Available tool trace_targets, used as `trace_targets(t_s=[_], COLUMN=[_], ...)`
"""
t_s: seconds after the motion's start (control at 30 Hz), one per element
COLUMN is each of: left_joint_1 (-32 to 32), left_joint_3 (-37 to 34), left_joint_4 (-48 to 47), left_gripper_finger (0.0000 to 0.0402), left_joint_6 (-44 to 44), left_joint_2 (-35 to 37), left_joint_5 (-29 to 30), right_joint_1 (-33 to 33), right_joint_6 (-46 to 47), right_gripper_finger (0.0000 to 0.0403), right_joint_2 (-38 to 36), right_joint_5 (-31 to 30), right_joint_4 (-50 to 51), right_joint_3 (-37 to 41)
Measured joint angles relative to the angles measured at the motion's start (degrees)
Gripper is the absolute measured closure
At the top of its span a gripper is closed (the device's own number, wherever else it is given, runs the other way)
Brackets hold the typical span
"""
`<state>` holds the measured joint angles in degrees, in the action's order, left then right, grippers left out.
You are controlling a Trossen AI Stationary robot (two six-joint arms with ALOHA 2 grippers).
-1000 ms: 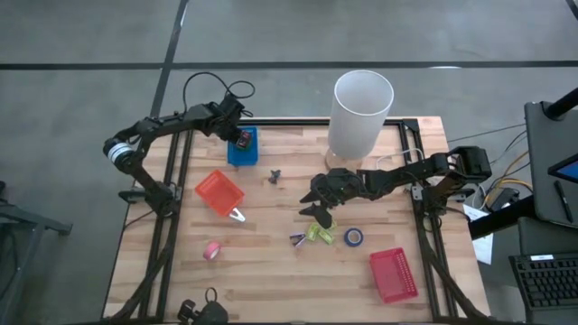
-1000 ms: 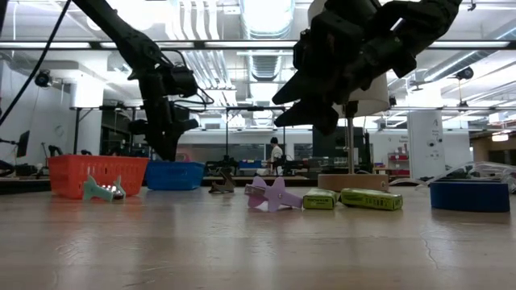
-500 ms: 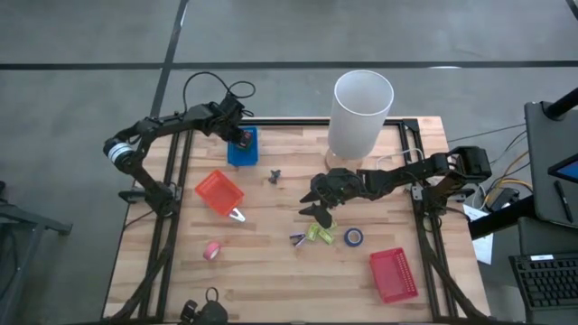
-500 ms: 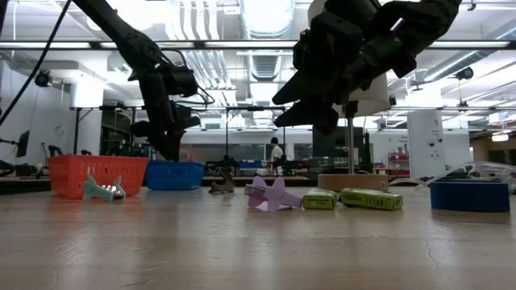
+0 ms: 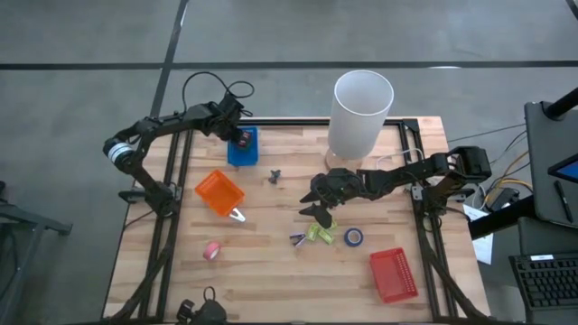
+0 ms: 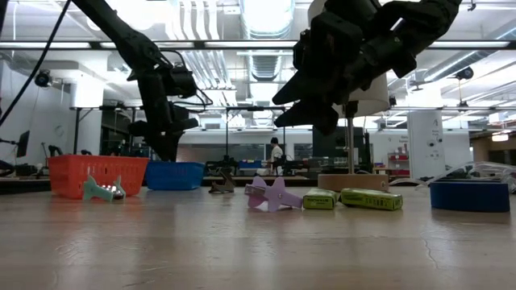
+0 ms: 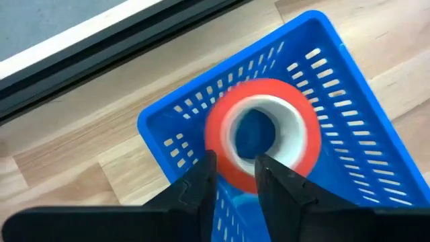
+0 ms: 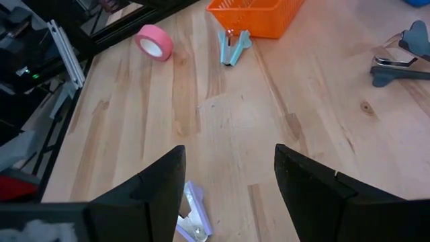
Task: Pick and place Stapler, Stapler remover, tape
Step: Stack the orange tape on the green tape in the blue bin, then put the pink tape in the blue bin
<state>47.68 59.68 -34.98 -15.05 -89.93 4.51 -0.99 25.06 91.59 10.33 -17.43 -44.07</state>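
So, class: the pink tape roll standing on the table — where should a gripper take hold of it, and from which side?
The pink tape roll stands on its edge, hole facing sideways, with bare table around it. Probably best to come straight down from above and pinch across the ring's two flat sides.

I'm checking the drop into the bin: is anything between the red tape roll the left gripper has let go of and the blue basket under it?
Nothing visible. The left gripper has let go of the red tape roll directly over the blue basket, and the left wrist view shows only basket floor through the roll's hole and around it.
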Motion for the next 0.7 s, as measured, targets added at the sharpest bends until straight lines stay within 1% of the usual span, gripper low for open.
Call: trace_targets(t_s=[0.13,0.3,0.4,0.53,0.7], left_joint_1=[0.0,0.0,-0.5,-2.2,-7.7], left_joint_3=[0.0,0.0,0.0,0.0,0.0], left_joint_4=[-0.1,-0.9,-1.9,-3.5,-8.3], left_gripper_finger=[0.028,0.0266,0.0264,0.0264,0.0264], left_joint_6=[-0.1,1.2,2.2,2.9,0.8], left_joint_2=[0.0,0.3,1.7,5.1,11.6], left_joint_5=[4.1,4.1,3.2,-0.1,-2.1], right_joint_1=[0.0,0.0,0.0,0.0,0.1], right_joint_6=[0.0,0.0,0.0,0.0,0.0], right_gripper_finger=[0.0183,0.0183,0.0183,0.0183,0.0183], right_joint_2=[0.1,0.4,0.4,0.4,0.4], right_joint_5=[0.0,0.0,0.0,0.1,0.1], right_joint_4=[0.0,0.1,0.1,0.1,0.5], right_joint_3=[0.0,0.0,0.0,0.0,0.0])
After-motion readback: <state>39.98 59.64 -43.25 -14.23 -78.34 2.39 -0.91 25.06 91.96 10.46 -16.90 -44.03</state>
